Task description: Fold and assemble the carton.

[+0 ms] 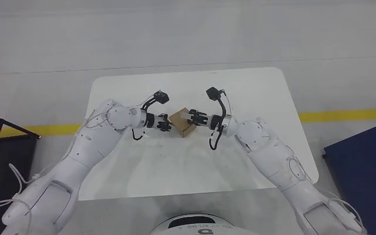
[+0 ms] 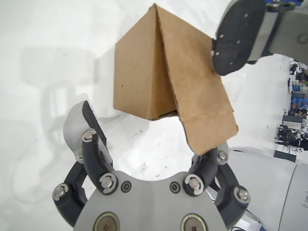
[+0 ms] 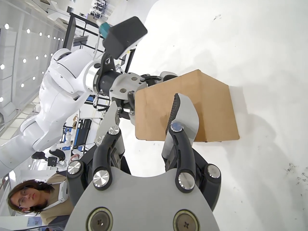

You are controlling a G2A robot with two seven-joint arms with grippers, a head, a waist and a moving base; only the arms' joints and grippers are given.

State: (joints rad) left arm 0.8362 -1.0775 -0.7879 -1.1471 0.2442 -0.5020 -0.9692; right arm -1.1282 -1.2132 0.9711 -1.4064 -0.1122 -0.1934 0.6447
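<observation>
Top view: carton (image 1: 183, 121), middle of table (image 1: 247, 170), body stood up as a sleeve, one long flap (image 2: 204, 111) unfolded, closing judged outstanding; left pincer (image 1: 167, 122) spread wide beside it, right pincer (image 1: 194, 118) released, straddling a panel.

Large indoor robotics lab or test hall, industrial in look.

In the top view a white desk (image 1: 117, 94) stands on a smooth, pale grey floor (image 1: 176, 35). A yellow marking line (image 1: 335, 116) crosses the floor from the left edge of the frame to the right edge. A black metal frame (image 1: 14, 132) sits at the left edge, and a dark blue panel (image 1: 358, 158) at the lower right. In the right wrist view, the room behind has a high ceiling with rows of round lamps (image 3: 24, 60) and tall black metal racks (image 3: 72, 22). Far off in the left wrist view stand work stations with dark equipment (image 2: 294, 121) and blue containers (image 2: 297, 88).
</observation>
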